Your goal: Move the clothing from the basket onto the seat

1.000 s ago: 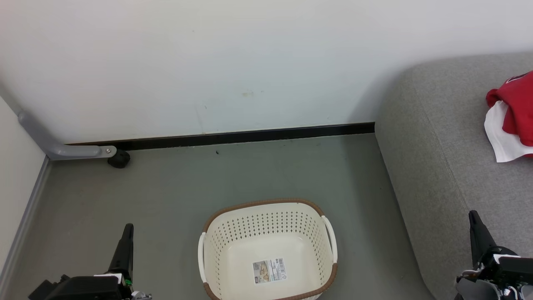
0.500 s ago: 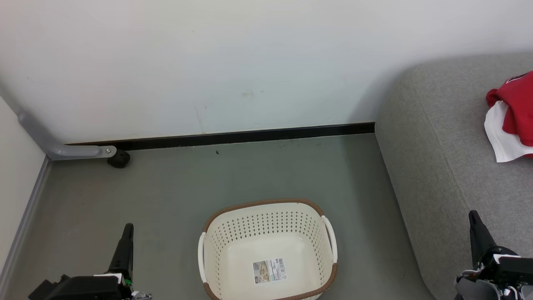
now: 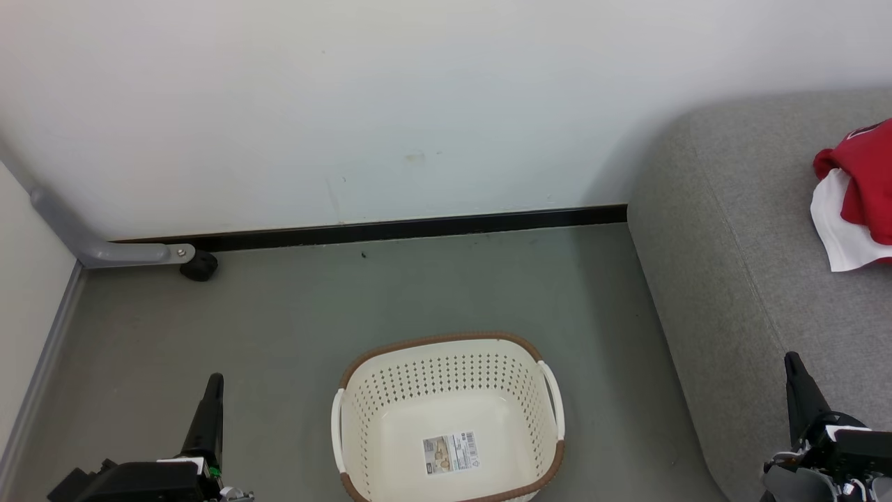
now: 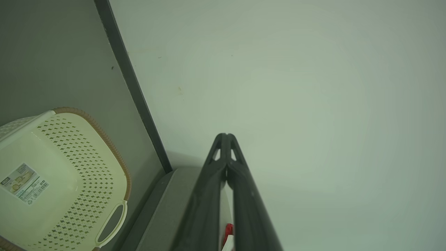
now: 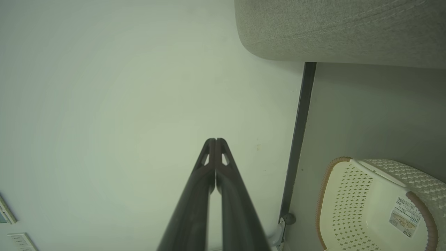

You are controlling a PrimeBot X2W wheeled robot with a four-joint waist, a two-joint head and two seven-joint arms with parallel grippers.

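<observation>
Basket (image 3: 446, 340): on floor (image 3: 418, 286) btwn my two tools, nothing inside but paper label (image 3: 451, 453). Clothing (image 3: 860, 192): red heap w/ white lining, lying on seat (image 3: 732, 244), far right, ahead of & beyond my right tool (image 3: 791, 362). Right arm nearer by far. Left tool (image 3: 213, 382) well apart, across basket. Both tools: closed tip to tip, gripping nothing. Judgement: transfer appears not yet begun, pick outstanding.

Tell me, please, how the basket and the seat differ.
The basket is cream perforated plastic with a brown rim; the seat is grey fabric. The basket holds just a paper label; the seat bears the red clothing. The basket is far smaller than the seat. Both have rounded corners.
</observation>
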